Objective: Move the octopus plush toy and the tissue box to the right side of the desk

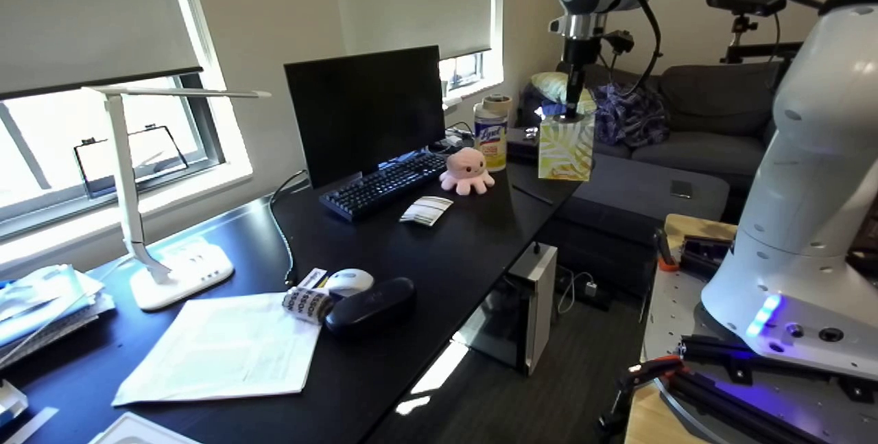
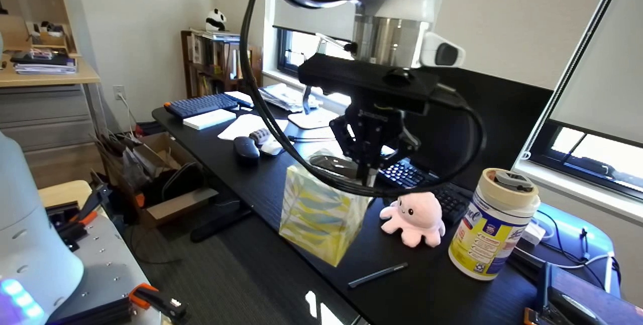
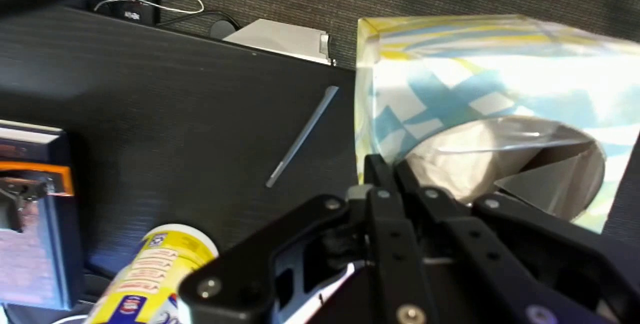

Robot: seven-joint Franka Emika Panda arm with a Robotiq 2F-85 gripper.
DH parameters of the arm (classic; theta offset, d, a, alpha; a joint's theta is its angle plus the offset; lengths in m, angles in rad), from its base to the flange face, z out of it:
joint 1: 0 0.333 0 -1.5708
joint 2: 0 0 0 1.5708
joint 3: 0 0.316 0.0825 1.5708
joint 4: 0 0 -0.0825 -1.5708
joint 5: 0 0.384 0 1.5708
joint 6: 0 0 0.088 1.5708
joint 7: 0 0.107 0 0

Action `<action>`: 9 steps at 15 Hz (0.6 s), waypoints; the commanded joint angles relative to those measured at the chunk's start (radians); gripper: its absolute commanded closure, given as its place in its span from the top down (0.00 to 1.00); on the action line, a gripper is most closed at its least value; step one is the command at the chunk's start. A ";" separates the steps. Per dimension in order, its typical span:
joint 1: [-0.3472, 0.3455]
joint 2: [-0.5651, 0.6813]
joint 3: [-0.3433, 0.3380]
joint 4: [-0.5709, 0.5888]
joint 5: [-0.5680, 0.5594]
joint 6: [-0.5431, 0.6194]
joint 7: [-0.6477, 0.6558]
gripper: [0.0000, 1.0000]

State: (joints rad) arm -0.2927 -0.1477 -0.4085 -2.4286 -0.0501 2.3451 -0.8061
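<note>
The yellow-and-white patterned tissue box (image 1: 566, 152) hangs from my gripper (image 1: 572, 109) near the far front edge of the desk (image 1: 439, 252). In an exterior view the tissue box (image 2: 319, 217) is tilted and looks raised off the desk. In the wrist view my gripper (image 3: 392, 164) has its fingers closed together on one side of the top of the tissue box (image 3: 450, 81), at the oval opening. The pink octopus plush toy (image 1: 466, 175) sits upright on the desk in front of the monitor; it also shows in an exterior view (image 2: 418, 217). It is out of the wrist view.
A wipes canister (image 2: 490, 234) with a tape roll on top stands beside the plush. A thin pen (image 3: 302, 136) lies near the desk edge. The monitor (image 1: 367, 111) and keyboard (image 1: 384, 183) stand behind. A blue book-like object (image 3: 37, 219) lies at the desk's end.
</note>
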 commanded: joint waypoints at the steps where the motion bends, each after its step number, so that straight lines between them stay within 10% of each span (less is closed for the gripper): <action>1: -0.010 0.134 -0.054 0.125 0.122 0.028 -0.183 0.04; 9: -0.088 0.509 0.068 0.474 0.337 -0.012 -0.296 0.04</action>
State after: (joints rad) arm -0.3184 0.2023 -0.4026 -2.1123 0.2649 2.3699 -1.1021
